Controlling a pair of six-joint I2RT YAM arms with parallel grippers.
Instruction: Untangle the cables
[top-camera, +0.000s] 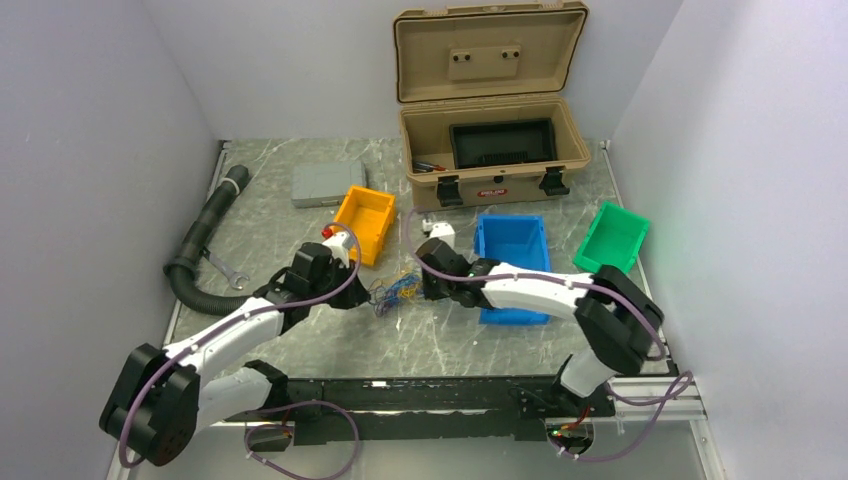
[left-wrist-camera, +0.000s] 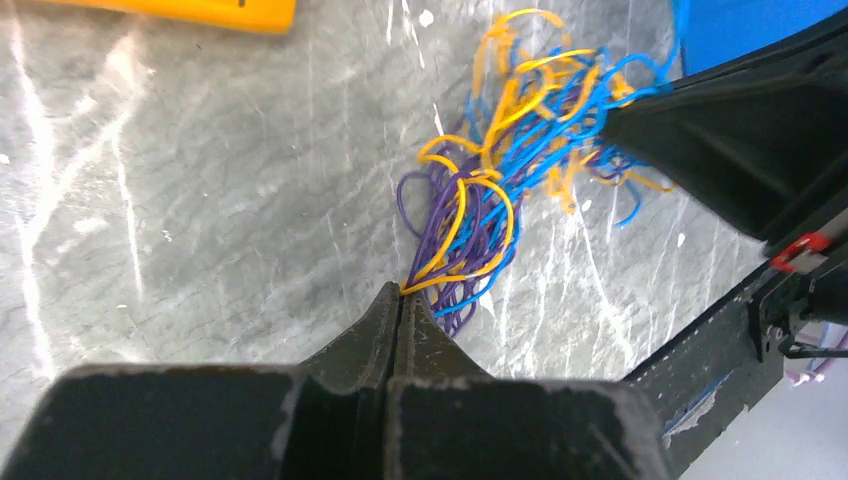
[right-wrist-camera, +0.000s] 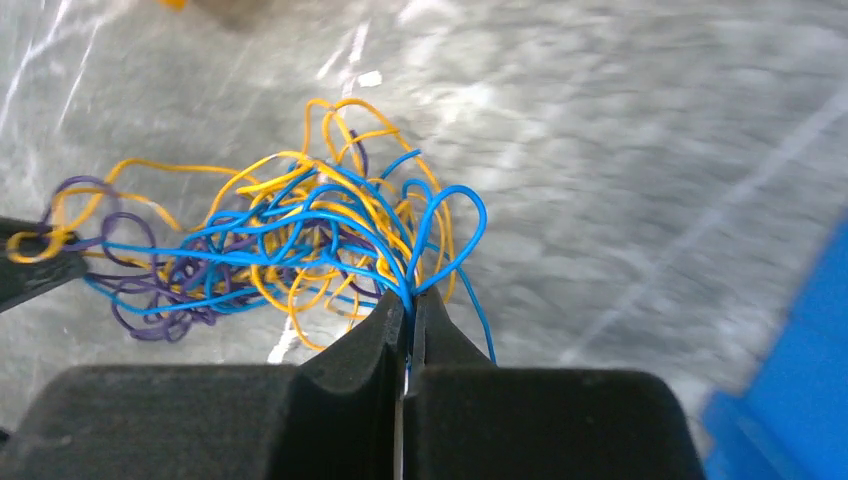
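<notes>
The cables (top-camera: 396, 291) are a small tangle of thin yellow, blue and purple wires in the middle of the table, between my two grippers. In the left wrist view the cables (left-wrist-camera: 505, 170) fan out from my left gripper (left-wrist-camera: 402, 292), which is shut on a yellow wire at the bunch's near end. In the right wrist view the cables (right-wrist-camera: 290, 245) spread to the left of my right gripper (right-wrist-camera: 410, 296), which is shut on blue wires. In the top view the left gripper (top-camera: 358, 297) is at the tangle's left and the right gripper (top-camera: 424, 287) at its right.
An orange bin (top-camera: 364, 222) stands just behind the left gripper. A blue bin (top-camera: 512, 262) lies under the right arm, a green bin (top-camera: 612, 237) at the right. An open tan toolbox (top-camera: 492, 140) is at the back. A black corrugated hose (top-camera: 205, 235), a wrench (top-camera: 226, 270) and a grey box (top-camera: 328, 184) are at the left.
</notes>
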